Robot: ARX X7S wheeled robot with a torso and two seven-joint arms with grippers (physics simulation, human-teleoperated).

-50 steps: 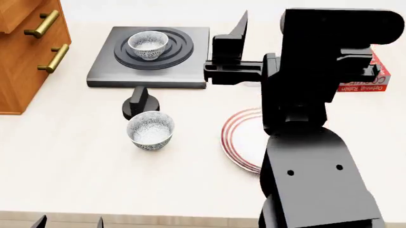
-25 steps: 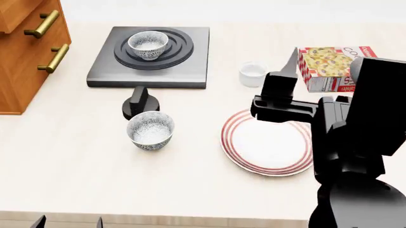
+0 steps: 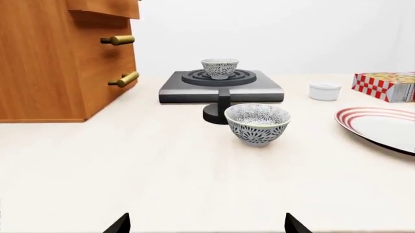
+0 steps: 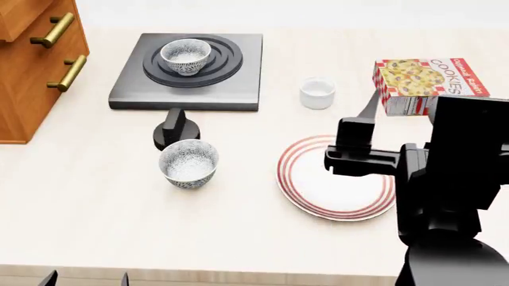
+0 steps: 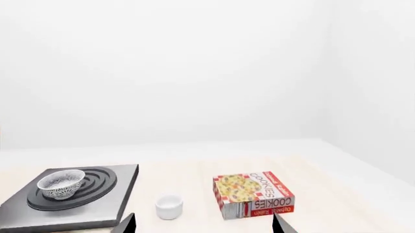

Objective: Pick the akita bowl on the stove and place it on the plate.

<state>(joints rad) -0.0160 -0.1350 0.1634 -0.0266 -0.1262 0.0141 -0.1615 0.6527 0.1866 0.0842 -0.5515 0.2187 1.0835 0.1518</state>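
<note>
The right arm has swung back from beside the stove [image 4: 187, 65] and now hangs over the plate [image 4: 334, 179]. Nothing is done yet: the bowl [image 4: 185, 56] sits on the burner, ungrasped. The right gripper [image 5: 202, 224] has its fingers spread and empty, well apart from the bowl. The left gripper [image 3: 206, 225] is likewise spread, low near the desk [image 4: 104, 202] edge.

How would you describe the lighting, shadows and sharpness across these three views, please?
Head view: flat, even light, only faint shadows under the akita bowl and plate, everything sharp. Left wrist view: crisp, soft shadow beneath the nearer bowl. Right wrist view: washed-out white background, no glare or blur on the cookie box.
</note>
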